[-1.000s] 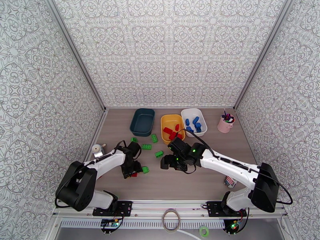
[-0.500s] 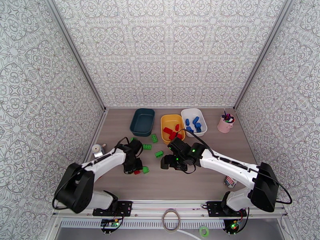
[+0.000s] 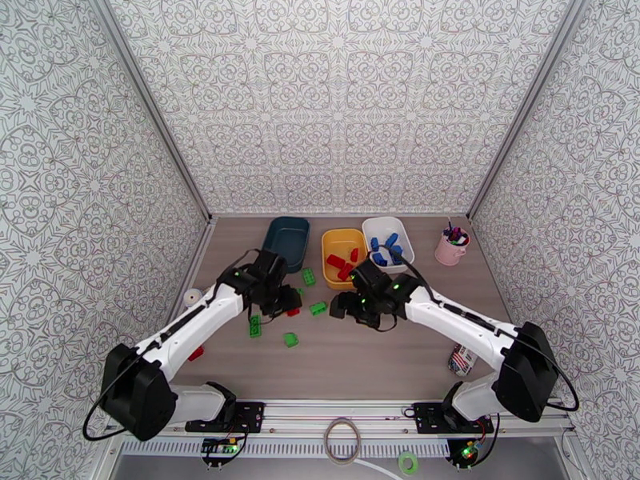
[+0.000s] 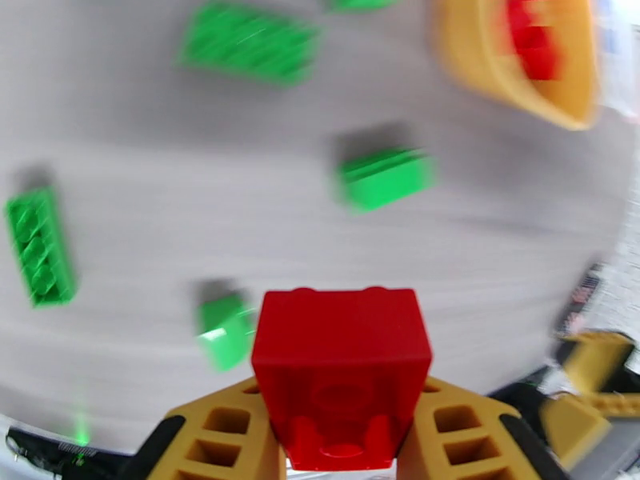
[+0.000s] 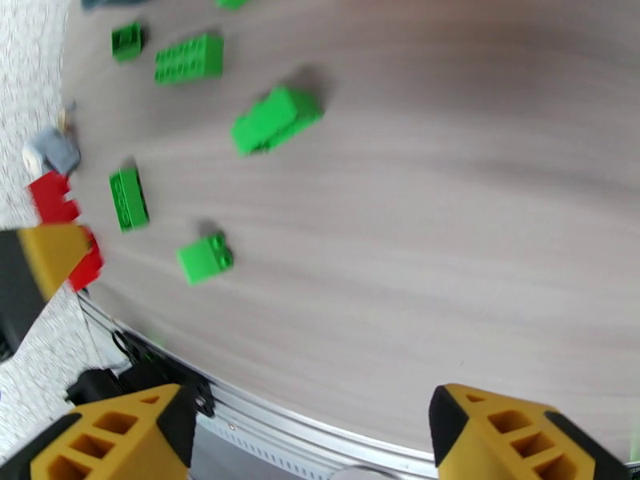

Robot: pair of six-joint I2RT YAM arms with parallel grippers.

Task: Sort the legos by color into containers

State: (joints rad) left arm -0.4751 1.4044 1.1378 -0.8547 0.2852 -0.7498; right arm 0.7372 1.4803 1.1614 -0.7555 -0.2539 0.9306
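Red lego (image 4: 340, 354) pinched tight in the left gripper (image 4: 342, 432) — right gripper (image 5: 316, 435) spread wide, holding nothing.

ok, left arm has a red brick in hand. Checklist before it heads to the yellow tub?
1. Grip: red brick clamped in left end effector: ok.
2. Destination: yellow tub holds red bricks only: ok.
3. Route: right arm's wrist sits close to the tub's near edge: not ok.
4. Right end effector open and empty: ok.
5. Brick's height against the tub rim: cannot tell.
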